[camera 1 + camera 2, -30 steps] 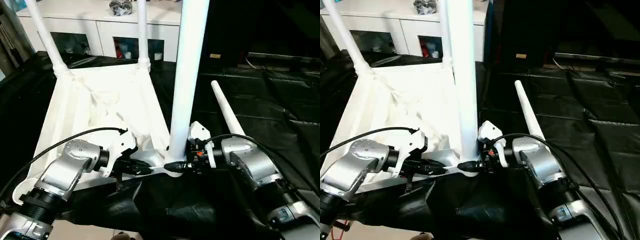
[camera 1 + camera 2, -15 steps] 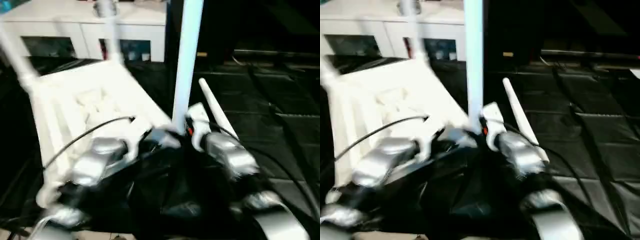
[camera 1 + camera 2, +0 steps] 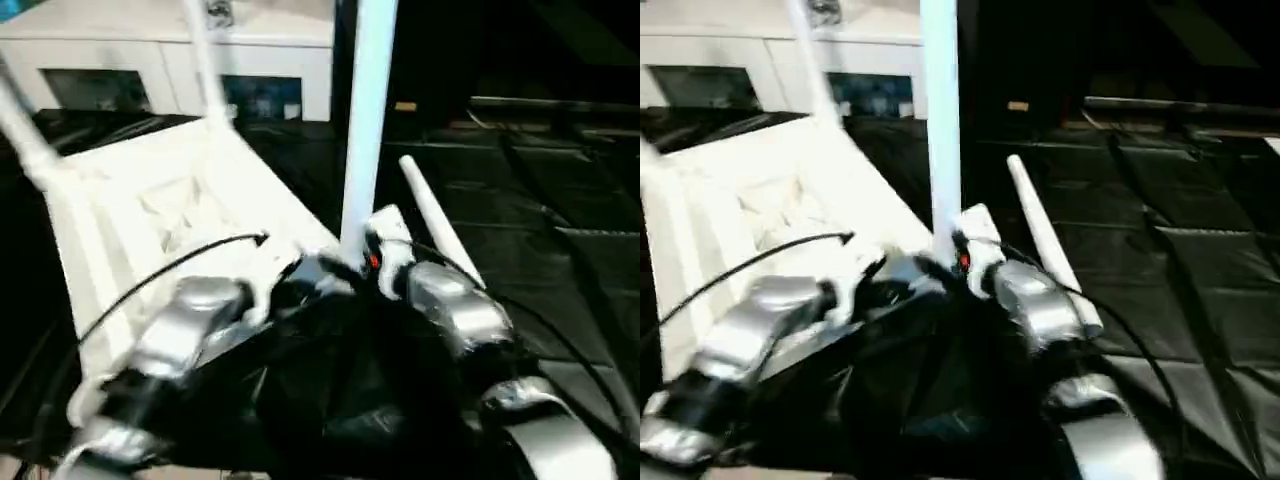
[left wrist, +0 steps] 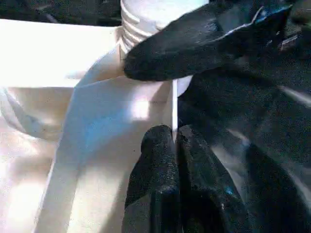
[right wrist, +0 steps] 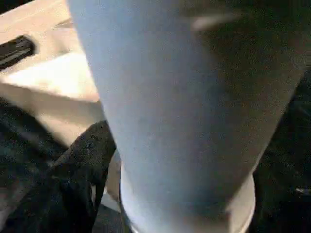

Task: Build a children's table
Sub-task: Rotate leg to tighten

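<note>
Tabletop (image 3: 190,215), white plastic and turned ribbed side up, lies on a black sheet (image 3: 560,260) and fills the head view from about nine o'clock to the centre, its near edge dipping toward the robot. Two white legs already stand in its far corners, one at ten o'clock (image 3: 22,125) and one at twelve (image 3: 200,60), the first slanting up past the frame's left edge, the second past its upper edge. A third leg (image 3: 365,120) rises upright from the near right corner socket, just right of centre, and hides part of the dark backdrop behind it. The fourth leg (image 3: 435,225) lies loose on the sheet at about two o'clock from that socket, narrow end pointing away. The left gripper (image 4: 170,145) has its two black fingers pressed together on the thin rim of the tabletop, right beside the threaded socket collar (image 4: 146,24). The right gripper (image 4: 204,41) sits at the base of the upright leg; its jaws stand apart around the tube, one black finger (image 5: 80,160) showing alongside it, though whether the pads press the tube cannot be told. Black cables (image 3: 170,270) loop over both silver forearms, the left one crossing the tabletop's near half, the right one the black sheet. A white cabinet (image 3: 150,70) with dark glass doors stands beyond the table from ten to twelve o'clock, with small blurred things on its top.
</note>
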You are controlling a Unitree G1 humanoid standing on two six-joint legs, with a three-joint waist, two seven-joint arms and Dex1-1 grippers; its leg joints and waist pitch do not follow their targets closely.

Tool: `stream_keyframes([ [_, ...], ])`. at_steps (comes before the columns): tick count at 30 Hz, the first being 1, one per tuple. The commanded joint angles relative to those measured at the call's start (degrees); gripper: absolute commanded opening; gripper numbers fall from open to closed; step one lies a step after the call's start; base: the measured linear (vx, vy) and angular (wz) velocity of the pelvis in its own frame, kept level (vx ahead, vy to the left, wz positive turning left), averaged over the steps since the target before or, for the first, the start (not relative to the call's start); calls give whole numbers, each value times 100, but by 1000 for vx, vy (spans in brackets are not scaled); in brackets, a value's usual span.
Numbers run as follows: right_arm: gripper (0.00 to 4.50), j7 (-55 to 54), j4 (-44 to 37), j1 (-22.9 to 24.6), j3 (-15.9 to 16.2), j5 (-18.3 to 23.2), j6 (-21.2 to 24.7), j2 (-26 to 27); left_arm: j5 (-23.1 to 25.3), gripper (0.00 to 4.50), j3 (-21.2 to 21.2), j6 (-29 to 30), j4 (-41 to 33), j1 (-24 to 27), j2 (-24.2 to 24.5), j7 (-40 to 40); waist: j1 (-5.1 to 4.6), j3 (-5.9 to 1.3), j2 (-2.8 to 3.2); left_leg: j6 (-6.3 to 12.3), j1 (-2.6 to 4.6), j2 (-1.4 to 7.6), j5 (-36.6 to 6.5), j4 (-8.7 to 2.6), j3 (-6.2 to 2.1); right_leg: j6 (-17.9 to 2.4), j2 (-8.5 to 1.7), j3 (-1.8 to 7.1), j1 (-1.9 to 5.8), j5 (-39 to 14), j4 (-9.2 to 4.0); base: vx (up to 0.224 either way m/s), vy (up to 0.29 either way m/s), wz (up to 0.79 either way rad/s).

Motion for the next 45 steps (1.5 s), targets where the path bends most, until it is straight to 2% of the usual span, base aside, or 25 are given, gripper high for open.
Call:
stream_keyframes([
  [1,372,648,-379,39,321,183,-59,34,-255,0,-211,-225,-319,-72,-44,-391,10,-399,29,365,57,157,-912,-387,-23,-1339,-379,324,332,-852,-377,0,0,0],
  [3,372,1284,-716,159,411,306,59,-250,-358,0,-265,-324,-414,-7,181,-834,63,-411,19,409,54,158,-869,-380,-26,-1301,-371,323,357,-798,-362,0,0,0],
  [6,372,2025,-1108,309,602,414,202,-628,-455,0,-325,-384,-533,65,441,-1304,123,-402,34,452,73,173,-831,-378,-8,-1339,-360,325,313,-718,-353,0,0,0],
  [9,372,2560,-1424,422,804,444,381,-943,-553,0,-407,-394,-616,104,661,-1751,202,-388,29,371,80,181,-973,-399,-19,-1264,-366,319,322,-1032,-379,0,0,0],
  [10,372,2628,-1452,431,830,432,382,-981,-546,0,-430,-407,-610,95,689,-1793,207,-387,52,357,88,176,-1008,-393,-11,-1255,-369,325,305,-1084,-388,0,0,0],
  [11,359,2628,-1452,431,830,432,382,-981,-546,0,-430,-407,-610,95,689,-1793,226,-395,43,318,115,179,-1056,-391,-5,-1249,-373,334,287,-1132,-404,0,0,0],
  [13,349,2714,-1519,465,887,403,404,-1026,-543,0,-484,-455,-603,90,747,-1902,227,-386,25,262,88,166,-1067,-401,-13,-1215,-378,332,307,-1237,-411,0,0,0],
  [17,329,2809,-1717,578,1030,365,512,-1079,-513,0,-519,-533,-555,87,769,-1939,232,-391,34,227,104,175,-1089,-406,-20,-1172,-373,333,295,-1278,-415,0,0,0],
  [19,301,2798,-1765,607,1060,369,549,-1073,-503,0,-513,-549,-533,85,753,-1917,223,-390,25,206,72,166,-1071,-414,-32,-1157,-377,326,320,-1284,-412,0,0,0],
  [24,268,2793,-1874,683,1128,391,669,-1060,-466,0,-467,-583,-484,71,670,-1790,218,-392,11,224,66,159,-1006,-404,-31,-1092,-380,326,324,-1369,-423,0,0,0],
  [27,265,2334,-1802,745,993,397,775,-833,-370,0,-325,-537,-302,-24,411,-1248,218,-394,12,210,76,159,-983,-398,-27,-1094,-380,329,310,-1350,-431,0,0,0],
  [29,263,1757,-1560,682,835,307,835,-607,-293,0,-255,-493,-194,-91,261,-904,202,-381,4,178,57,147,-1037,-411,-35,-1057,-383,319,322,-1514,-448,0,0,0],
  [32,261,1021,-1220,600,672,148,719,-346,-202,0,-202,-394,-109,-168,99,-551,160,-375,-7,85,68,136,-1156,-419,-44,-931,-394,312,314,-1864,-488,0,0,0],
  [33,260,514,-944,511,544,79,735,-177,-151,0,-151,-290,-53,-223,-32,-285,131,-374,3,42,65,142,-1128,-427,-50,-924,-399,313,307,-1879,-484,0,0,0],
  [34,260,514,-944,511,544,79,735,-177,-151,0,-151,-290,-53,-223,-32,-285,108,-366,8,29,71,132,-1164,-424,-43,-926,-384,309,292,-1914,-492,0,0,0],
  [35,259,89,-702,433,445,13,695,-36,-110,0,-113,-229,-1,-275,-155,-59,90,-381,21,32,75,120,-1196,-414,-50,-912,-387,303,313,-1923,-495,0,0,0],
  [36,258,-766,-145,219,219,-28,779,292,-110,0,81,17,106,-376,-539,547,20,-360,17,12,52,123,-1221,-420,-42,-947,-386,311,296,-1936,-487,0,0,0],
  [37,258,-880,-71,189,183,-34,802,345,-107,0,113,45,124,-389,-604,640,-17,-354,7,-41,47,101,-1288,-418,-54,-882,-385,276,311,-2193,-523,0,0,0],
  [38,258,-1279,167,72,120,-82,827,532,-26,0,140,64,183,-420,-780,921,-12,-362,10,-39,62,96,-1304,-412,-61,-842,-397,273,314,-2295,-538,0,0,0],
  [39,258,-1502,316,-11,68,-89,845,673,44,0,120,60,222,-435,-878,1076,-49,-372,42,-17,60,103,-1280,-404,-60,-841,-398,289,305,-2190,-548,0,0,0],
  [41,258,-1656,440,-92,37,-89,836,805,101,0,89,71,255,-452,-971,1206,-87,-387,12,58,-12,99,-1128,-416,-76,-851,-382,275,350,-1933,-499,0,0,0],
  [42,258,-1609,478,-146,14,-36,748,894,98,0,61,61,223,-448,-1036,1201,-87,-400,-6,115,-22,93,-1058,-400,-66,-846,-388,278,356,-1847,-495,0,0,0],
  [43,292,-1602,481,-151,10,-29,739,902,97,0,58,58,219,-447,-1041,1197,-79,-412,11,178,-6,92,-988,-387,-58,-886,-387,287,344,-1716,-483,0,0,0],
  [44,292,-1566,480,-171,-9,6,722,920,102,0,26,41,188,-438,-1036,1153,-77,-416,15,208,-7,91,-943,-381,-51,-907,-385,290,344,-1636,-479,0,0,0],
  [45,326,-1437,464,-198,-46,89,725,925,111,0,-48,-9,133,-416,-985,1048,-74,-420,22,259,-5,95,-862,-379,-47,-965,-376,295,344,-1464,-463,0,0,0],
])
